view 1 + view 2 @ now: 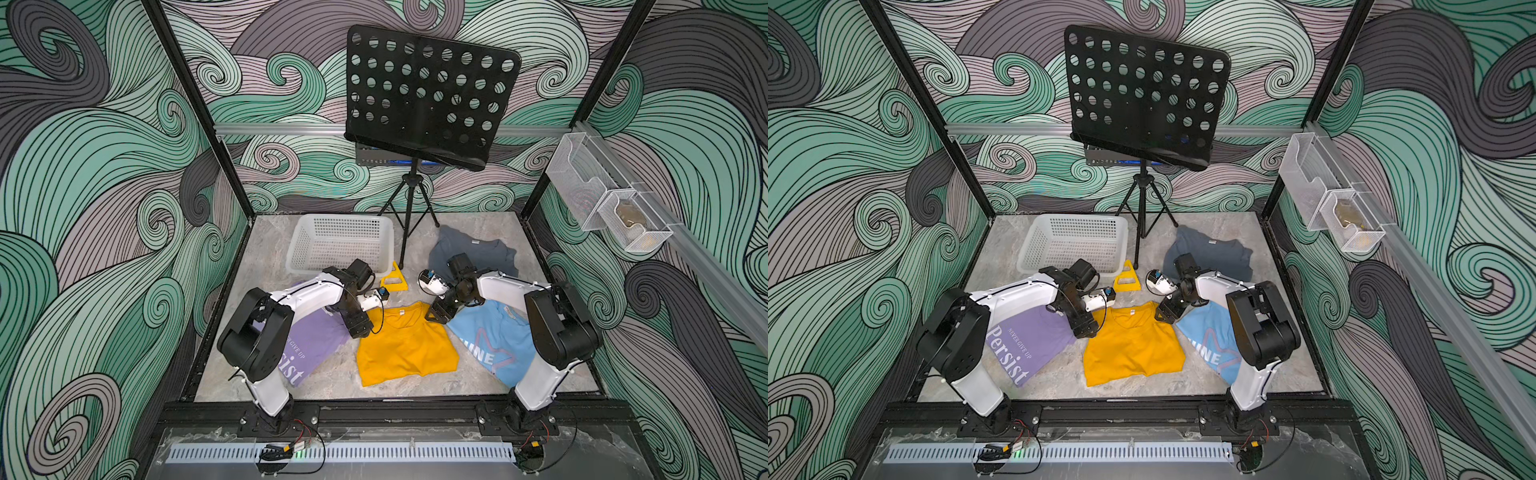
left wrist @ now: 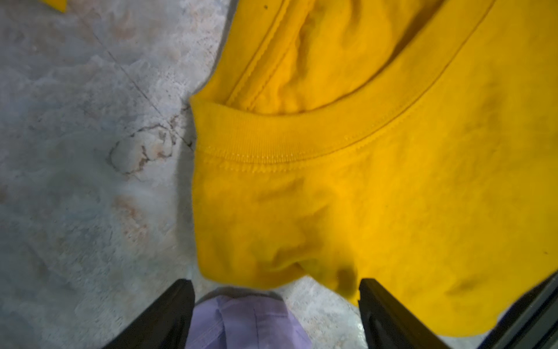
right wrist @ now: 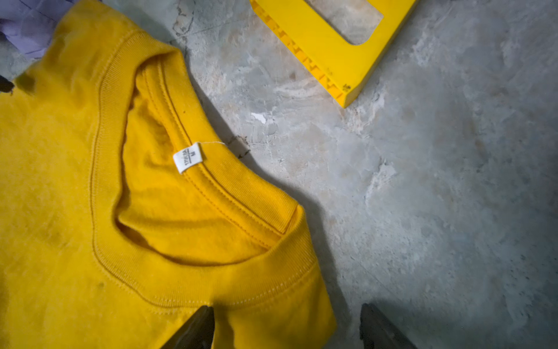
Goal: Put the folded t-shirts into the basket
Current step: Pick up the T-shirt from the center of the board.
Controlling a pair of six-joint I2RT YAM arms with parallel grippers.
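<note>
**Top views: basket (image 1: 301,249) empty, nothing packed**

Yellow shirt (image 1: 405,347), lavender shirt (image 1: 309,345), blue shirt (image 1: 494,345) and grey shirt (image 1: 482,249) all lie on the table (image 1: 457,378). Left gripper (image 2: 276,314) and right gripper (image 3: 287,326) hover at the yellow shirt's collar corners, fingers wide, gripping nothing. All four are yet to go in.
</note>
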